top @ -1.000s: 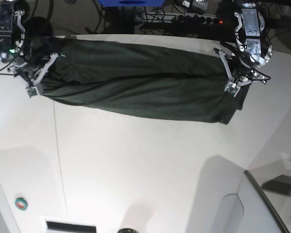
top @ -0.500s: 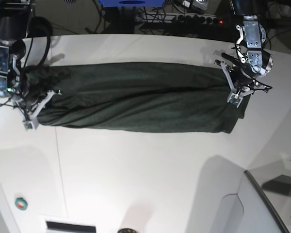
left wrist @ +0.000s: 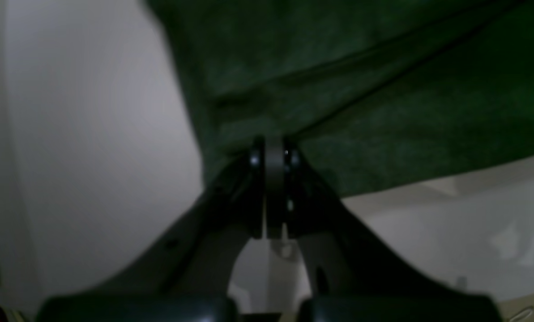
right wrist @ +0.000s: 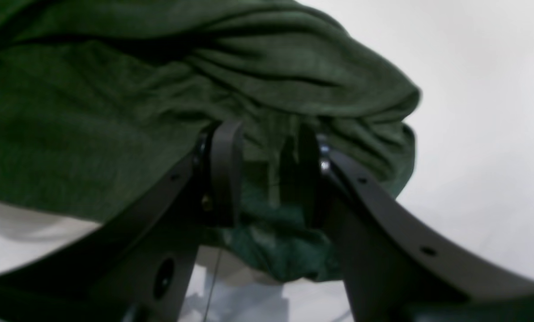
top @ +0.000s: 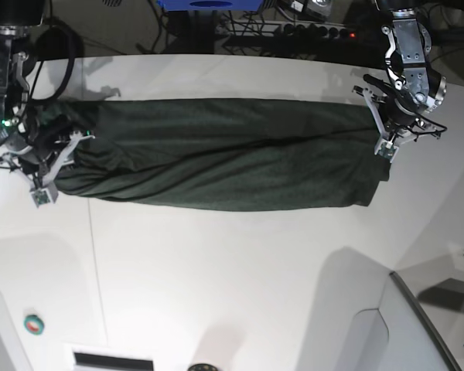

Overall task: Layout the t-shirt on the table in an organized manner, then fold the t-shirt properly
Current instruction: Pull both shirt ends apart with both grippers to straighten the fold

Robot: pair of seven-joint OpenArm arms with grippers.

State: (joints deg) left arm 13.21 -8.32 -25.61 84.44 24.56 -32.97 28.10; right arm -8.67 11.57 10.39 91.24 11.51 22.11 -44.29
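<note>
The dark green t-shirt (top: pixel 216 158) lies stretched in a long, rolled band across the far half of the white table (top: pixel 232 278). At the band's right end in the base view, my left gripper (top: pixel 387 147) is shut on the t-shirt's edge; the left wrist view shows its jaws (left wrist: pixel 273 152) pressed together on the t-shirt (left wrist: pixel 383 89). My right gripper (top: pixel 48 182) is at the bunched left end. The right wrist view shows the right gripper (right wrist: pixel 262 174) open, its fingers (right wrist: pixel 224 170) apart with t-shirt folds (right wrist: pixel 114 112) showing in the gap.
A thin dark seam (top: pixel 95 263) runs down the table's left part. A small green and red object (top: pixel 33 324) lies near the front left. A grey panel (top: pixel 425 325) fills the front right corner. Cables and a blue box (top: pixel 209 4) sit beyond the far edge.
The right gripper's jaws have parted at the shirt's left end after carrying it toward the front of the table. The left gripper drew its end outward, and the shirt now lies straighter.
</note>
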